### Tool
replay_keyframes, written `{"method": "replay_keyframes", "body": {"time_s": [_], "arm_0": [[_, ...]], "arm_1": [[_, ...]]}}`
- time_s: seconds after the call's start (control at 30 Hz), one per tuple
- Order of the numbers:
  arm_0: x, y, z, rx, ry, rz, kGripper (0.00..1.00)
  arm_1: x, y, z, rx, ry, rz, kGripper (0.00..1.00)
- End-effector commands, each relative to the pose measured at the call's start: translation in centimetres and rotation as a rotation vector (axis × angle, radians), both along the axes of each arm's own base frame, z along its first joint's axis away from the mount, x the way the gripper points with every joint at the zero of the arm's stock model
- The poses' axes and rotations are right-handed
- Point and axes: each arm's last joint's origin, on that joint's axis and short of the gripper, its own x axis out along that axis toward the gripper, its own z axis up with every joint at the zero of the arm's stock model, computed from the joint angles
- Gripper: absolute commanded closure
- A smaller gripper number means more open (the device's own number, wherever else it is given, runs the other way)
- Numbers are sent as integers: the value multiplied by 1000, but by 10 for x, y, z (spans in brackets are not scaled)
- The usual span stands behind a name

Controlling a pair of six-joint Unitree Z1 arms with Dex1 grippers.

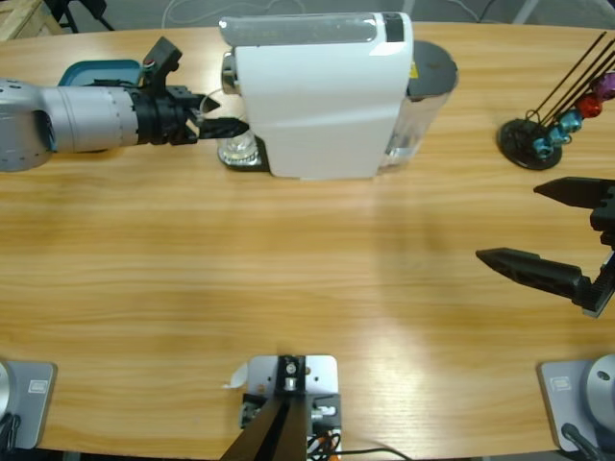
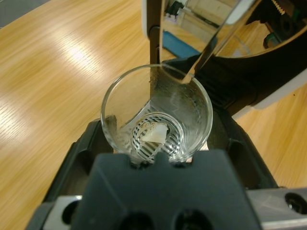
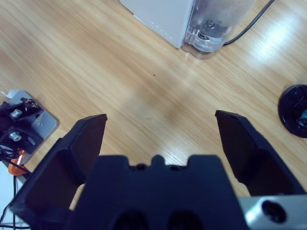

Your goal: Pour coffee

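A clear glass [image 2: 156,120] stands on the black drip tray [image 2: 235,91] under the spout of the white coffee machine [image 1: 317,96]. From above, the glass [image 1: 238,149] sits at the machine's left end. My left gripper [image 1: 229,113] reaches in from the left, its two jaws pressed against the glass on either side. The tray's grating shows through the bottom of the glass, and a few brown specks cling to its inner wall. No coffee is in view. My right gripper [image 1: 509,222] hangs open over bare table at the right, holding nothing.
The machine's clear water tank [image 1: 423,106] sits at its right end, with a cable [image 3: 249,24] running off. A black stand [image 1: 533,142] of rods with coloured tips stands at the far right. A teal object [image 1: 96,72] lies behind the left arm.
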Motion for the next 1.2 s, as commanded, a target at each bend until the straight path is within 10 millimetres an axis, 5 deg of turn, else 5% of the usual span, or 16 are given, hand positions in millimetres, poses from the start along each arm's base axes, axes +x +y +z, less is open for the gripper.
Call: {"method": "replay_keyframes", "body": {"time_s": [0.03,0.27,0.63,0.77,0.97,1.0,1.03,1.17,1.2], "arm_0": [[0,-7,-16,29,51,-30,32],[-8,-1,-7,50,79,-29,32],[-38,21,37,48,73,-28,32],[-70,42,62,74,101,-32,32],[-131,86,105,58,73,-17,32],[-140,94,112,58,59,-5,33],[-146,99,116,60,52,5,40],[-150,104,120,98,70,31,69],[-148,103,120,104,74,35,69]], "arm_1": [[-1,-3,-8,-8,18,-1,0],[-1,-2,-9,-11,23,3,0],[0,-1,-9,-15,28,11,0],[-1,1,-3,-5,28,34,0],[25,20,45,-33,7,18,10],[37,24,51,-34,23,9,45],[51,29,57,-38,35,3,185],[122,54,72,-112,107,-27,1000],[139,60,72,-129,119,-44,1000]]}}
